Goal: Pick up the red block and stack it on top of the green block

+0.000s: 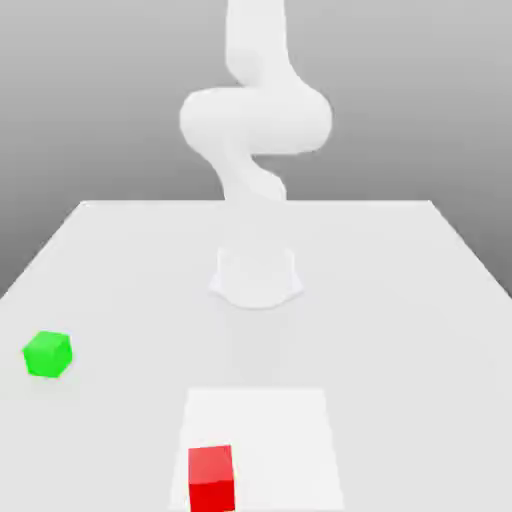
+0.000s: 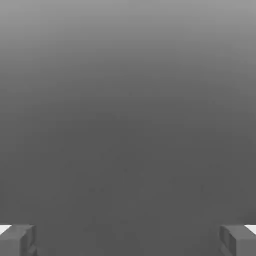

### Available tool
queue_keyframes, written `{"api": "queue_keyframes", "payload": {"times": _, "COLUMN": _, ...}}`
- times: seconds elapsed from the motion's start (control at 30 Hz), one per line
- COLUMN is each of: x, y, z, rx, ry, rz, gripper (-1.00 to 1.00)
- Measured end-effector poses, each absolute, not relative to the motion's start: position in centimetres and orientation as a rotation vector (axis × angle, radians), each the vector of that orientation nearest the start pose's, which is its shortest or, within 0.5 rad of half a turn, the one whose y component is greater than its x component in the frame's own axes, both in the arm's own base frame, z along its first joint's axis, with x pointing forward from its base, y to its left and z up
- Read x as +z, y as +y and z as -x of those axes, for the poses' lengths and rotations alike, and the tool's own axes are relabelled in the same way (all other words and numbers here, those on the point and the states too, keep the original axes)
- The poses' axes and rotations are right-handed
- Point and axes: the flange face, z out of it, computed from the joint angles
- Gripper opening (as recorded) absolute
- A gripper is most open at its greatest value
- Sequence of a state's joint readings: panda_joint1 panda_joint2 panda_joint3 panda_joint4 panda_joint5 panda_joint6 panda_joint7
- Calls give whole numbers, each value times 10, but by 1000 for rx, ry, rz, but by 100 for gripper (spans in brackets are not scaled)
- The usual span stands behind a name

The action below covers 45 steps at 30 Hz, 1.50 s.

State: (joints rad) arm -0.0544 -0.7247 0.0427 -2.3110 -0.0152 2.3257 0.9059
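on the table point(image 1: 400, 300), red block point(image 1: 211, 478), pincer point(image 2: 128, 240) open, apart

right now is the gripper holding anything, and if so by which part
Nothing is held. The gripper is open, with nothing between its fingers. The red block and the green block both sit apart on the table.

The arm point(image 1: 255, 120) is plain white, and the counter point(image 1: 400, 300) pale grey with a whiter square patch point(image 1: 275, 420). One block point(image 1: 211, 478) is red, the other block point(image 1: 47, 354) bright green.
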Motion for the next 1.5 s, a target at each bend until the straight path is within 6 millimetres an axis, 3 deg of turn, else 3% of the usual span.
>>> {"api": "queue_keyframes", "payload": {"times": 0.27, "x": 569, "y": -10, "z": -451, "rx": -768, "ry": 1682, "rz": 2314, "gripper": 0}}
{"api": "queue_keyframes", "payload": {"times": 0.53, "x": 446, "y": -33, "z": -492, "rx": -551, "ry": 2122, "rz": 2103, "gripper": 0}}
{"api": "queue_keyframes", "payload": {"times": 0.73, "x": 354, "y": -49, "z": -501, "rx": -369, "ry": 2416, "rz": 1878, "gripper": 0}}
{"api": "queue_keyframes", "payload": {"times": 1.0, "x": 242, "y": -53, "z": -488, "rx": -96, "ry": 2738, "rz": 1511, "gripper": 0}}
{"api": "queue_keyframes", "payload": {"times": 1.2, "x": 166, "y": -52, "z": -482, "rx": -1, "ry": 2823, "rz": 1371, "gripper": 0}}
{"api": "queue_keyframes", "payload": {"times": 1.23, "x": 153, "y": -51, "z": -481, "rx": -1, "ry": 2825, "rz": 1371, "gripper": -100}}
{"api": "queue_keyframes", "payload": {"times": 1.43, "x": 147, "y": -51, "z": -481, "rx": -2, "ry": 2823, "rz": 1371, "gripper": -100}}
{"api": "queue_keyframes", "payload": {"times": 1.5, "x": 159, "y": -52, "z": -481, "rx": -2, "ry": 2824, "rz": 1368, "gripper": -100}}
